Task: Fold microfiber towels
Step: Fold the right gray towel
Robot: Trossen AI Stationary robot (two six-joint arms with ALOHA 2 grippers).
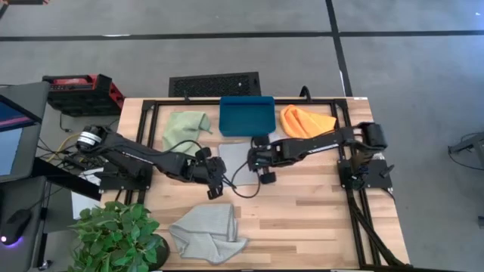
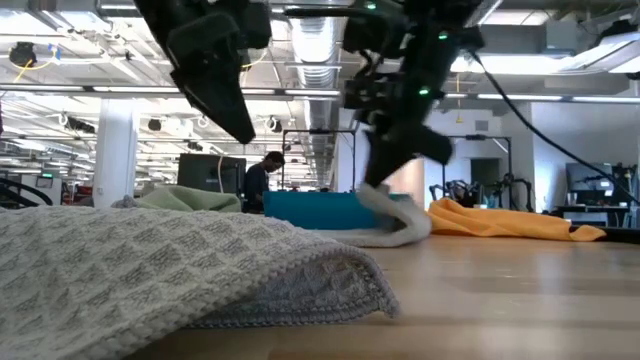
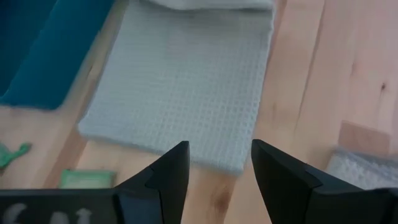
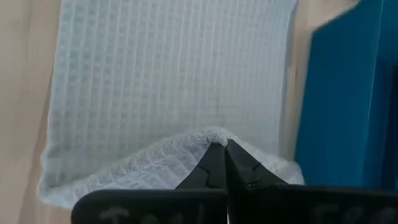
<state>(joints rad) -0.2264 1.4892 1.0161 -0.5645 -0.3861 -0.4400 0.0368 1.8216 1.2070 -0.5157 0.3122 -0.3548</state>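
A pale grey towel (image 1: 234,155) lies mid-table in front of the teal tray (image 1: 246,115). My right gripper (image 1: 259,160) is at its right side, shut on its edge, as the right wrist view (image 4: 219,149) shows. My left gripper (image 1: 215,187) is open and empty above the table, just near of that towel (image 3: 180,87). A second pale grey towel (image 1: 208,230) lies crumpled near the front edge. The light green towel (image 1: 187,125) lies left of the tray and the orange towel (image 1: 306,121) right of it. My right gripper pinches the grey towel's raised edge (image 4: 202,140) between its two shut fingers, which slant down from above. That edge is lifted and curls over (image 2: 395,215). The rest of the towel lies flat on the table (image 4: 174,68).
A potted plant (image 1: 121,230) stands at the table's front left corner. A red case (image 1: 79,91) sits beyond the far left corner. A small green tag (image 3: 87,179) lies on the wood by the towel. Bare wood shows at the front right.
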